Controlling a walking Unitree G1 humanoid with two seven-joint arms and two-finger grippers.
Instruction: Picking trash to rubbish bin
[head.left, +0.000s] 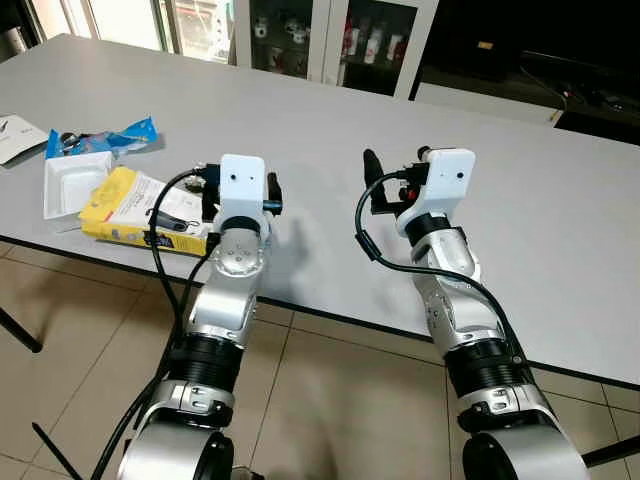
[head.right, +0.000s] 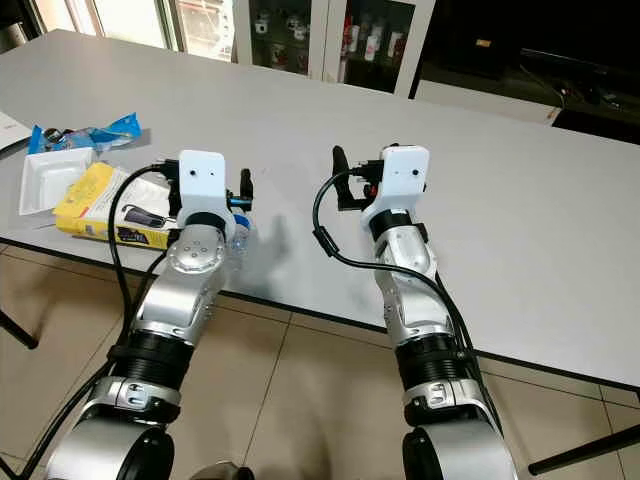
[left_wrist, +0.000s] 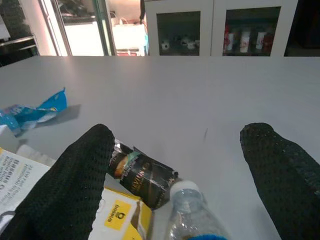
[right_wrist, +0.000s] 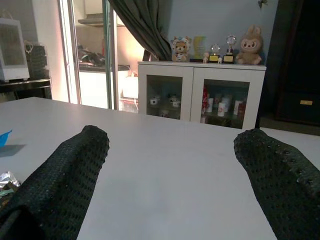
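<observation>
Trash lies at the table's left edge: a yellow packet (head.left: 128, 206), a white tray (head.left: 70, 182), a blue wrapper (head.left: 108, 137) and a dark crumpled wrapper (left_wrist: 142, 175). A clear plastic bottle (left_wrist: 192, 217) with a blue label lies beside the yellow packet, near the front edge (head.right: 238, 236). My left gripper (left_wrist: 180, 132) hovers just over the bottle, open, its fingers (left_wrist: 85, 175) spread wide to either side with nothing held. My right gripper (right_wrist: 172, 137) is open too, over bare tabletop to the right, holding nothing.
The grey table (head.left: 520, 140) stretches far back and right. A sheet of paper (head.left: 15, 136) lies at its far left. White glass-door cabinets (head.left: 335, 40) stand behind the table. Tiled floor (head.left: 330, 400) lies under the near edge.
</observation>
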